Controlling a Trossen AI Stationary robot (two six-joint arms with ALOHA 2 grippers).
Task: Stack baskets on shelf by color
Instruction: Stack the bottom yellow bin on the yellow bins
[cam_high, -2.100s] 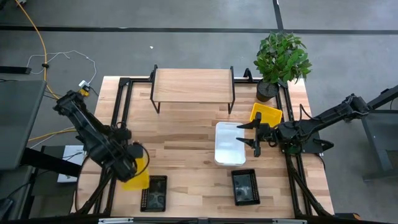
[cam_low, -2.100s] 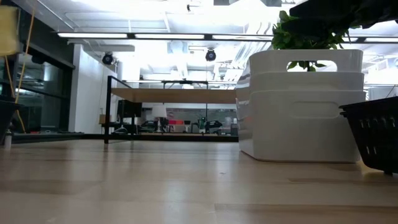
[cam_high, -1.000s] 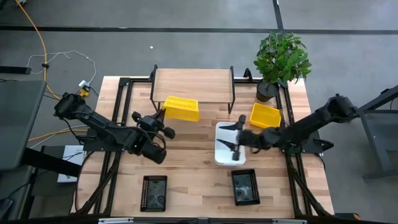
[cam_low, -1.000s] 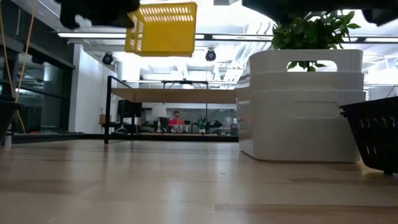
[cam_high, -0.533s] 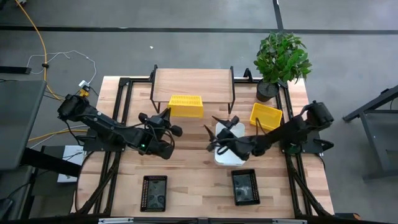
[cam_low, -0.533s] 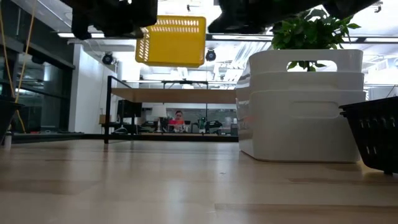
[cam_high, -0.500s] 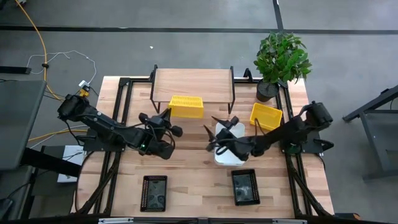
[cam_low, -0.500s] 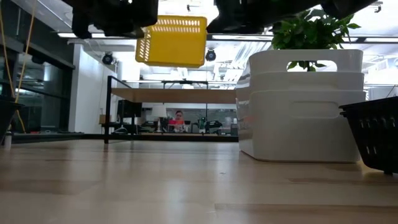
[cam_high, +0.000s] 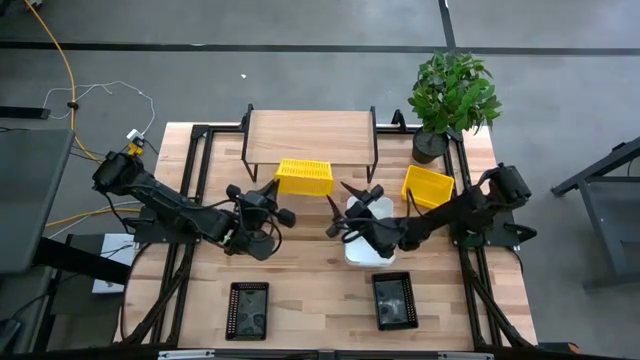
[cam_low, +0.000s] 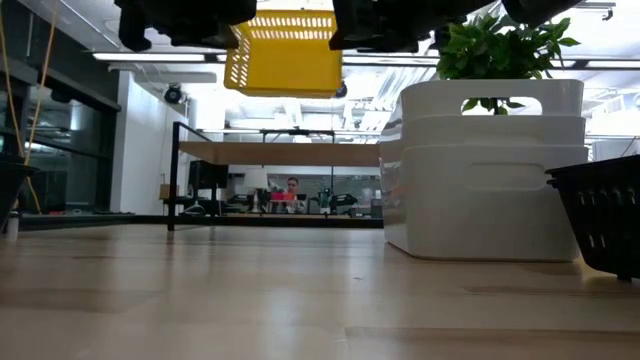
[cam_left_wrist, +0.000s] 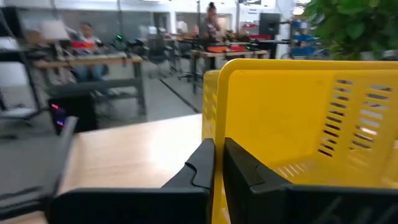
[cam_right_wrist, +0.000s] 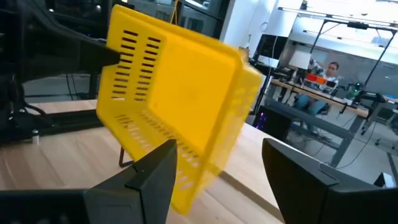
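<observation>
Jaws of left gripper (cam_high: 272, 192) clamp yellow basket (cam_high: 303, 177) rim, lifted; right gripper (cam_high: 345, 207) jaws spread wide, empty.

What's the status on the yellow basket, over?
Left claw shut on yellow basket, held in the air before the shelf. Right claw open, close beside it over the white baskets. Nothing between basket and shelf.
</observation>
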